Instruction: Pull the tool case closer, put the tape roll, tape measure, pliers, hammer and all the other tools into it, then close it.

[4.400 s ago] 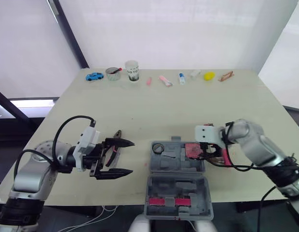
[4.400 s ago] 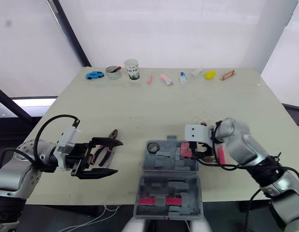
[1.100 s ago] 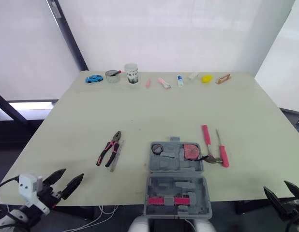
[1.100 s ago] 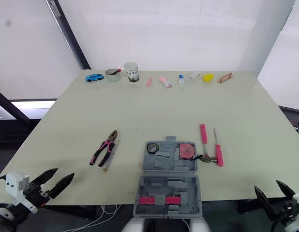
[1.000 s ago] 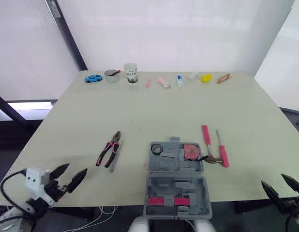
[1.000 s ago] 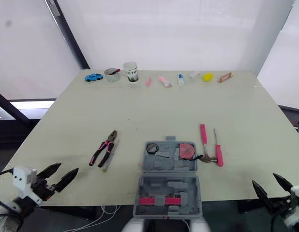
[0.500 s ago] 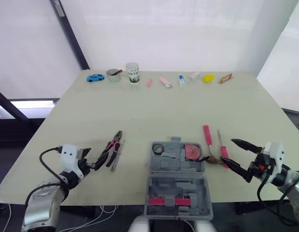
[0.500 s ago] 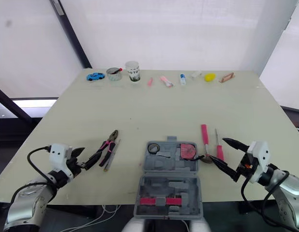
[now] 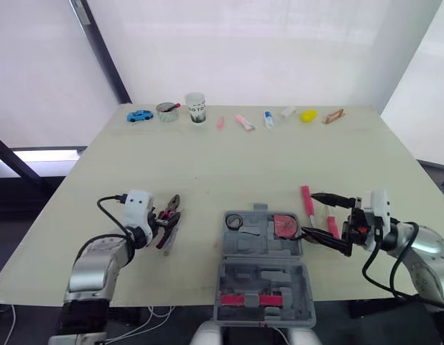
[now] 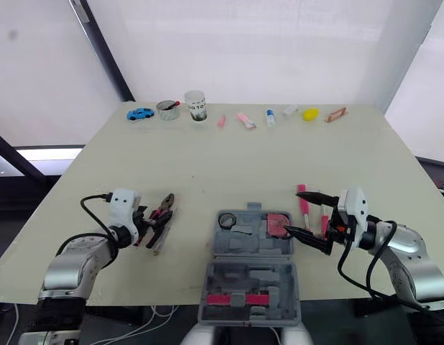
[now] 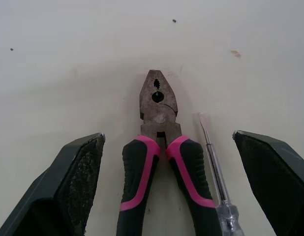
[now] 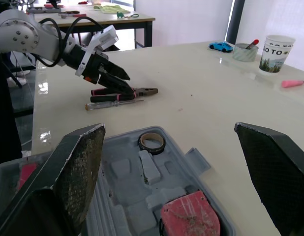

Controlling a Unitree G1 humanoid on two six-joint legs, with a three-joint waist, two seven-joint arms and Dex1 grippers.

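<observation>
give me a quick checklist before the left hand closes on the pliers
1. Left hand open, one finger on either side of the pliers: ok.
2. Pliers flat on the table, handles toward the hand: ok.
3. Nothing else between the fingers: not ok, a screwdriver lies alongside the pliers' handle.
4. Tool case open to receive them: ok.
5. Free slot for the pliers in the case: cannot tell.

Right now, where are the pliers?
Left eye view: pliers lie left of the tool case, beside a screwdriver, inside the open left gripper.
</observation>
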